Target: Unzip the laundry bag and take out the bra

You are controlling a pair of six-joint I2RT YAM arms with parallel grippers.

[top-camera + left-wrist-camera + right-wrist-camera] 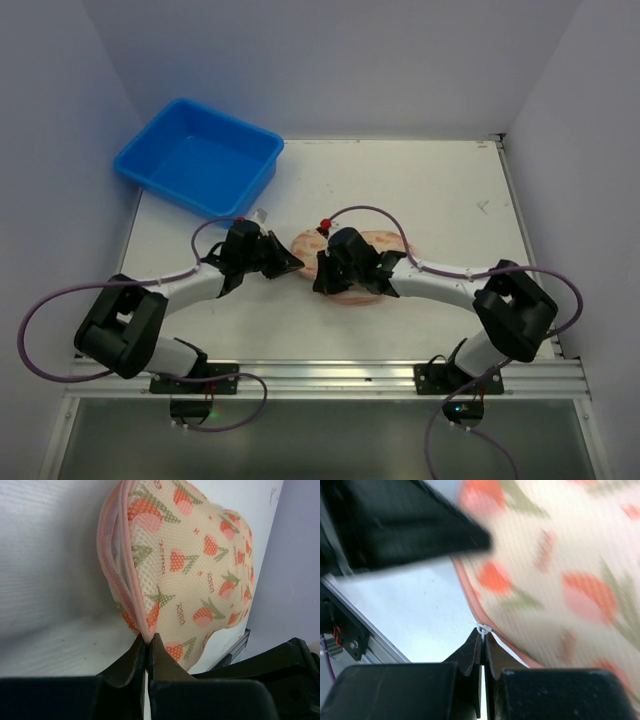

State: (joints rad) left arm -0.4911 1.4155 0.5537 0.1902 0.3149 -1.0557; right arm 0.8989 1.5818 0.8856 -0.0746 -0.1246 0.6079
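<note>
The laundry bag lies mid-table, cream with an orange-pink floral print and pink zip edging, mostly under the right arm. In the left wrist view the laundry bag fills the upper middle. My left gripper is shut on its pink edging loop at the bag's left end. My right gripper is shut on the white zip pull at the bag's pink edge, and in the top view the right gripper sits over the bag's near side. The bra is hidden.
A blue plastic tub stands at the back left of the table. The white table ends in a metal rail at the near edge. Grey walls close in on both sides.
</note>
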